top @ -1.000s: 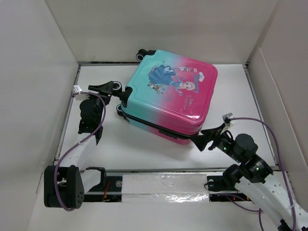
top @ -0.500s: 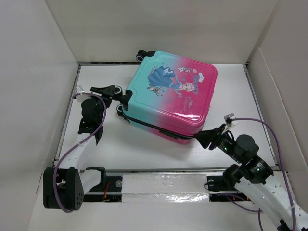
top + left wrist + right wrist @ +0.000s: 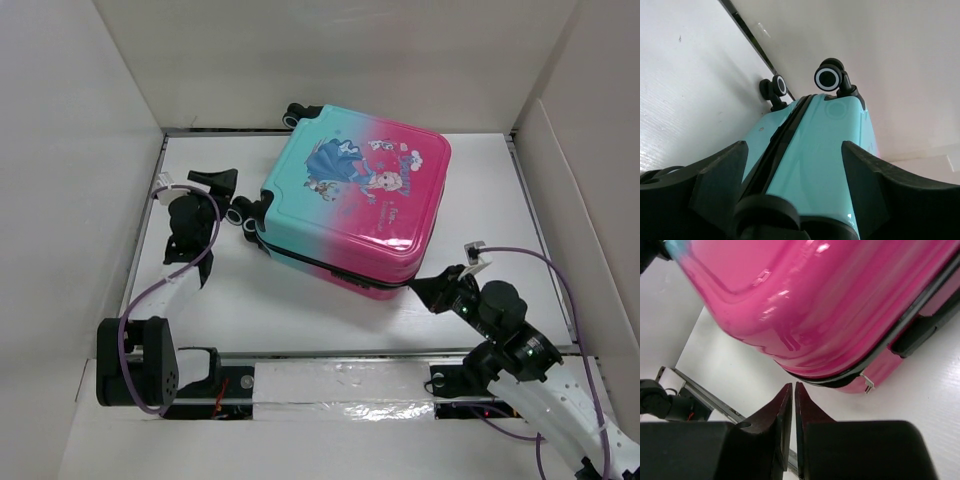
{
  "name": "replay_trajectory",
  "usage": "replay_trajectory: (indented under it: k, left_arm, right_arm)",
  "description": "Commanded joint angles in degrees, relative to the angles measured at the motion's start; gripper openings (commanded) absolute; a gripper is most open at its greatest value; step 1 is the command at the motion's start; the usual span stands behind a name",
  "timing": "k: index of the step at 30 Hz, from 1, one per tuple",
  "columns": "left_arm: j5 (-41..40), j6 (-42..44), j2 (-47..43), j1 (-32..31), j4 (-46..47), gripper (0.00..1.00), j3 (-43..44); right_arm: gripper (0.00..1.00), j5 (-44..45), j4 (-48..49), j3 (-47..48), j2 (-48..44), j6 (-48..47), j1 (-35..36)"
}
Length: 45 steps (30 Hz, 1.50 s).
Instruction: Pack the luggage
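At the teal end of the luggage point(image 3: 350, 200), the left tool point(image 3: 218, 188) stands with its jaws spread wide and a black wheel between them. In its wrist view the left tool point(image 3: 792, 155) frames the smooth, glossy teal shell point(image 3: 825, 150). A black seam point(image 3: 785, 135) runs down that shell towards two black wheels point(image 3: 828, 78) with white rings. The luggage lies flat and shut on the white surface point(image 3: 300, 310), printed lid up. It is a rounded, hard, shiny case fading from teal to pink, with moulded ridges near its corners. At the near pink corner of the luggage, the right tool point(image 3: 420, 290) has its jaws pressed together on nothing. In the right wrist view its tips point(image 3: 792, 387) point at the dark zip band point(image 3: 900, 330), just short of a small metal tab point(image 3: 867, 385). Nothing else to be packed shows beside the luggage, so the step in hand looks like work on the seam, opening or zipping it; which one cannot be told. The next move probably calls for the right tool to part its jaws and take that small, slippery tab. The left tool would brace the wheeled end, since the slick shell may slide on the surface.
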Motion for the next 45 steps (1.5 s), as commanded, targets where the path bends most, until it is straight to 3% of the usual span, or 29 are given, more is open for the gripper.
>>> replay_trajectory:
  k: [1, 5, 7, 8, 11, 12, 15, 18, 19, 21, 28, 31, 38, 43, 45]
  left_arm:
    - [0.7, -0.1, -1.0, 0.7, 2.7, 0.74, 2.1]
    - [-2.4, 0.1, -6.7, 1.3, 3.0, 0.83, 1.4]
    - [-4.2, 0.5, -12.2, 1.3, 2.3, 0.83, 1.5]
    - [-4.3, 1.4, -16.6, 0.4, 2.4, 0.78, 1.5]
    - [-5.3, 6.2, -22.8, -4.4, 0.6, 0.61, 2.3]
    - [-4.3, 8.7, -25.6, -6.0, 0.2, 0.40, 2.3]
    - [2.4, 12.5, -28.5, -12.8, 3.1, 0.01, -0.5]
    - [8.0, 18.9, -26.0, -25.2, 3.3, 0.00, -0.2]
    - [8.0, 20.7, -25.7, -25.3, 3.2, 0.00, -0.2]
    - [3.4, 24.8, -27.3, -34.9, 2.0, 0.00, -1.5]
    - [-4.2, 35.1, -33.0, -53.1, -4.7, 0.00, -10.1]
    - [-5.1, 35.9, -33.8, -56.7, -7.5, 0.00, -14.7]
    - [-5.4, 33.5, -30.1, -57.4, -6.1, 0.00, -21.1]
    - [-4.8, 33.4, -21.4, -57.4, -0.4, 0.01, -21.3]
    - [-3.7, 33.6, -16.1, -57.4, 2.9, 0.02, -20.3]
  right_arm:
    - [0.11, 5.9, -3.8, 1.0, 0.1, 4.7, 0.4]
    - [0.00, 11.0, -10.1, 1.4, -4.0, 12.3, 0.4]
    - [0.00, 13.9, -11.0, 0.7, -6.5, 14.2, 0.4]
    - [0.00, 15.2, -11.2, 0.6, -6.6, 15.4, 0.4]
    - [0.00, 15.8, -11.0, 1.0, -3.9, 15.7, 0.4]
    - [0.01, 14.8, -9.6, 1.0, -2.5, 15.0, 0.4]
    - [0.19, 13.7, -8.0, 1.9, 4.3, 13.0, 0.4]
    - [0.31, 13.4, -6.3, 2.7, 9.2, 12.4, 0.4]
    - [0.31, 13.3, -5.8, 2.7, 9.7, 12.4, 0.4]
    - [0.35, 12.6, -4.4, 1.8, 10.8, 11.8, 0.4]
    - [0.50, 12.6, 6.6, -3.5, 10.5, 7.7, 0.4]
    - [0.50, 9.9, 10.6, -5.2, 10.3, 4.6, 0.4]
    - [0.47, 10.4, 19.4, -10.4, 7.7, -0.4, 0.4]
    - [0.44, 11.7, 24.9, -12.1, 6.9, -2.4, 0.4]
    - [0.37, 11.8, 25.8, -12.0, 7.9, -2.9, 0.4]
